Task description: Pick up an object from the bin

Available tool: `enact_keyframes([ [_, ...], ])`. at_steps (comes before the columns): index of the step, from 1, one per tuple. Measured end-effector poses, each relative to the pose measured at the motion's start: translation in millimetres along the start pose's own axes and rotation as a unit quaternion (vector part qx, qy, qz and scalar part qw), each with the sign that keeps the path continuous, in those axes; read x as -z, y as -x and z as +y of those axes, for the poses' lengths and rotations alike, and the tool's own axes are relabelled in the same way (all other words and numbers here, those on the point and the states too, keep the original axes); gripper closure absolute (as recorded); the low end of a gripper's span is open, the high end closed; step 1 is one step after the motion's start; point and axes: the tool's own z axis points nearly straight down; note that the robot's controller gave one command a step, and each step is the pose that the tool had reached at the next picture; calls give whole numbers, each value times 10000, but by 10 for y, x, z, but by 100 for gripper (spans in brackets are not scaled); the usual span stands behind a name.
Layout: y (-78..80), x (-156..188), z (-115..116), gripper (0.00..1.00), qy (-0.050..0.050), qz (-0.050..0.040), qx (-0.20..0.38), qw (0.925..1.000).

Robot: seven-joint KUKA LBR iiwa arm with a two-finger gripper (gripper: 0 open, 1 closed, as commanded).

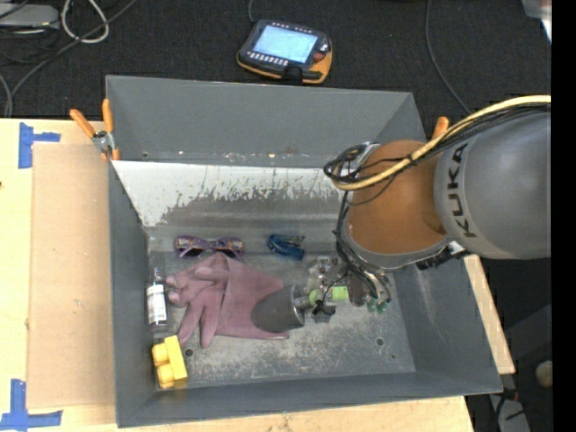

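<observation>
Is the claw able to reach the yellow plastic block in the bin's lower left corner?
Probably yes: the yellow plastic block lies uncovered, beside the mauve rubber glove, not under it. The bin walls close by may hinder the claw.

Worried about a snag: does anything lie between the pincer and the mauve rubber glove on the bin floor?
Only a dark grey oval at the cuff of the mauve rubber glove, on the side facing the pincer. Whether it is a separate thing or the cuff's opening I cannot tell. Otherwise nothing visible lies between them.
</observation>
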Motion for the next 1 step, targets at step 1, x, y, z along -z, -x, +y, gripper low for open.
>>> enact_keyframes([
  [1,-3,307,1,100,-1,3,-3,10000],
])
